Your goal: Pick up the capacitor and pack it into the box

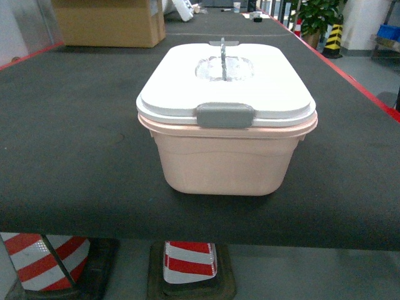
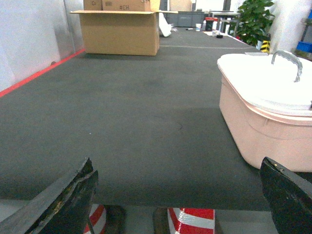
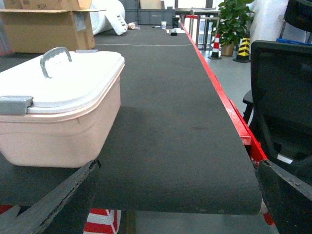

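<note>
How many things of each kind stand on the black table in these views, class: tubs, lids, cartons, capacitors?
Pink tubs: 1
White lids: 1, on the tub
Brown cartons: 1
Capacitors: 0 in view
Total: 3

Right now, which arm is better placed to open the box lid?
Near even, slightly right. The box sits centred, lid shut. It looks closer in the right wrist view, front latch showing. Both jaws open, neither touching. No capacitor visible.
</note>
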Tool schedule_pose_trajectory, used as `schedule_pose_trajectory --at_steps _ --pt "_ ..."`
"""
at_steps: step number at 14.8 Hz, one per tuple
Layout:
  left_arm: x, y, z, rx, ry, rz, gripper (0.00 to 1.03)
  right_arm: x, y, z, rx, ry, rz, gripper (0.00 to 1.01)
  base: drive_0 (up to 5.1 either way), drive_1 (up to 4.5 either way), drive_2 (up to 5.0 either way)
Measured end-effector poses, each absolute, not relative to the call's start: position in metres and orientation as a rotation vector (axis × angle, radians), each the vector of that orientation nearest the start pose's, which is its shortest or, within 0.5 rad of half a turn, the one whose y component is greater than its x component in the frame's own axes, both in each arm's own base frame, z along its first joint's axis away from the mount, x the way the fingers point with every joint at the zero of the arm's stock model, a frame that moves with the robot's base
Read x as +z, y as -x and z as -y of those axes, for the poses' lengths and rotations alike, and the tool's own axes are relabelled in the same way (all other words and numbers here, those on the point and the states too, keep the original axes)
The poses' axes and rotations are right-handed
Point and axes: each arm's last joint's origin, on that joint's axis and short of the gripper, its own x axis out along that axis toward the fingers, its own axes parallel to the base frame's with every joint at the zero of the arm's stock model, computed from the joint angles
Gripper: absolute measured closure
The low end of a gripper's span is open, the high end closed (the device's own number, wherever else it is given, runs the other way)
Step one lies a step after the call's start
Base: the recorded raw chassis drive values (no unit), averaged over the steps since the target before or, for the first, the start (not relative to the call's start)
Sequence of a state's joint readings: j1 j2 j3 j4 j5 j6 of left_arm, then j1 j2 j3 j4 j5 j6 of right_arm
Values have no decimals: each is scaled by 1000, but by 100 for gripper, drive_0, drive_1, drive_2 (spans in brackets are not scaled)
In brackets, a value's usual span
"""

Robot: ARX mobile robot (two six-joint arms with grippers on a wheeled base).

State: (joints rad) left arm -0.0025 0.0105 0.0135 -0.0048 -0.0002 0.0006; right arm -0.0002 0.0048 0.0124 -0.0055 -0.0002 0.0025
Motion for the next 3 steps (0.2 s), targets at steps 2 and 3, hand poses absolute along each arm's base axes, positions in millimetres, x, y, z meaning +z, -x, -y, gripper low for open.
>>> schedule_pose_trajectory --at_steps 2,3 --pt "167 -98 0 -2 0 -2 5 167 -97 0 0 -3 2 3 0 0 0" --pt "167 -98 0 -2 -1 -2 5 167 -97 0 0 -2 2 3 0 0 0"
